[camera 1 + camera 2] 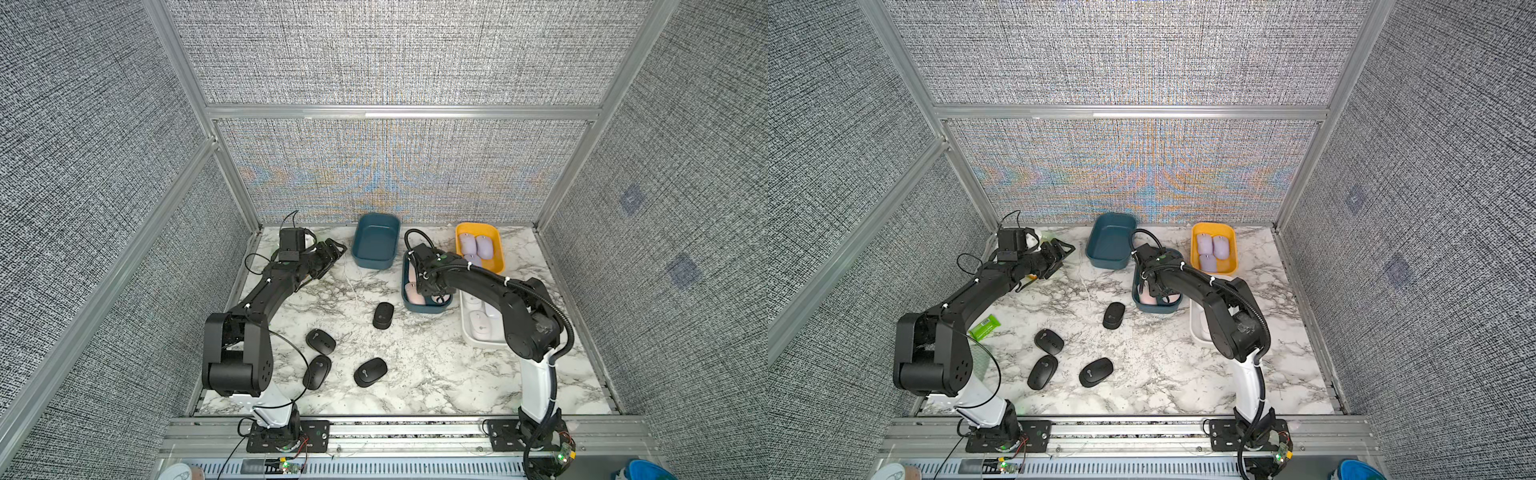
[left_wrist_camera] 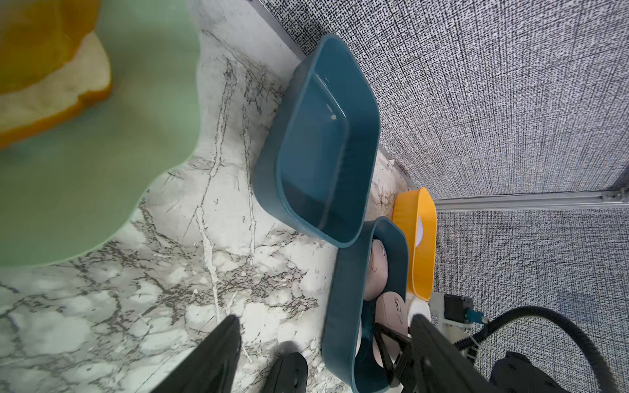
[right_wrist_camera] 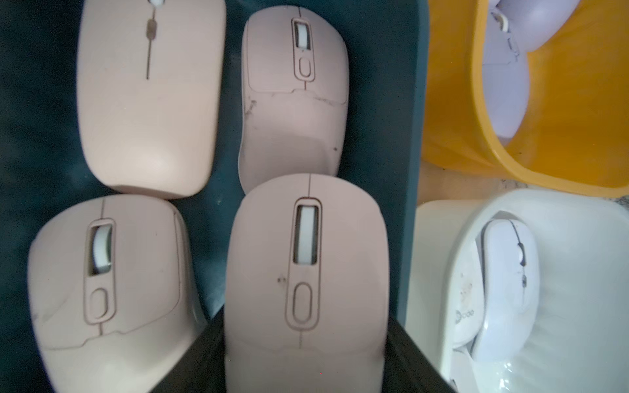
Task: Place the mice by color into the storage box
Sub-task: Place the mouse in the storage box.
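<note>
Several black mice lie loose on the marble table, one near the middle and the others toward the front left. My right gripper reaches down into a teal storage box and is shut on a pale pink mouse, one finger on each of its sides. Three other pink mice lie in the same box. My left gripper hangs open and empty at the back left, beside an empty teal box. Lilac mice fill a yellow box. White mice lie in a white tray.
A pale green plate with a slice of bread sits at the back left corner, close to my left wrist. A green packet lies by the left arm. Fabric walls close in the table on three sides.
</note>
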Motion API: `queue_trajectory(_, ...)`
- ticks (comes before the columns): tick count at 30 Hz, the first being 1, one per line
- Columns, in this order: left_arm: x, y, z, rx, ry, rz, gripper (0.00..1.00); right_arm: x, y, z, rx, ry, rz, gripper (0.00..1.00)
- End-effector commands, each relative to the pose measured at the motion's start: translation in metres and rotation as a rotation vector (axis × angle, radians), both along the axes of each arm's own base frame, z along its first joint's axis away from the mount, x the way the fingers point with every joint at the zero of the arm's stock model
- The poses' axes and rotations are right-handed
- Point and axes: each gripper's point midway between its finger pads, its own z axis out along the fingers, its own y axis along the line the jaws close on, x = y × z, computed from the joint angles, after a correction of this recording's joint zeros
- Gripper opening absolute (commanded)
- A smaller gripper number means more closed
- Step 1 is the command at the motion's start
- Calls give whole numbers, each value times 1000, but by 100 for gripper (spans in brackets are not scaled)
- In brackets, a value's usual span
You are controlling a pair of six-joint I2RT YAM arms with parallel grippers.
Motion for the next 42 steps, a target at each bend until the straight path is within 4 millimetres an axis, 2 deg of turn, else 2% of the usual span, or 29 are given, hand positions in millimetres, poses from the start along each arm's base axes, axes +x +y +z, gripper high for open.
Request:
queue_trajectory(1,4,0,2,7,-20,-3,80,-6,-2,0,-7,16,-27,60)
queue_trajectory(7,5,0,1,6,-13,-4,79,-17,3,-4,41,39,-45,61)
queue_trajectory(15,4,0,4,8,-20,-3,79,-18,8,-14,51,72,-41,63)
queue_trajectory(21,3,4,7,19,-29,16,79,-21,11,-13,45,80,-35,65)
queue_trajectory(26,2,4,10,18,-34,16,79,-20,11,2,45,49,-33,66)
queue_trajectory(32,3,2,7,12,-27,7,79,-13,8,34,52,-33,-31,64)
queue_trajectory(35,3,1,5,11,-22,6,79,-14,9,38,57,-40,-26,58)
queue_trajectory(39,3,2,4,12,-22,6,79,-32,21,40,108,-24,5,39)
queue_trajectory(42,3,2,4,10,-21,6,79,-55,34,45,127,-33,35,38)
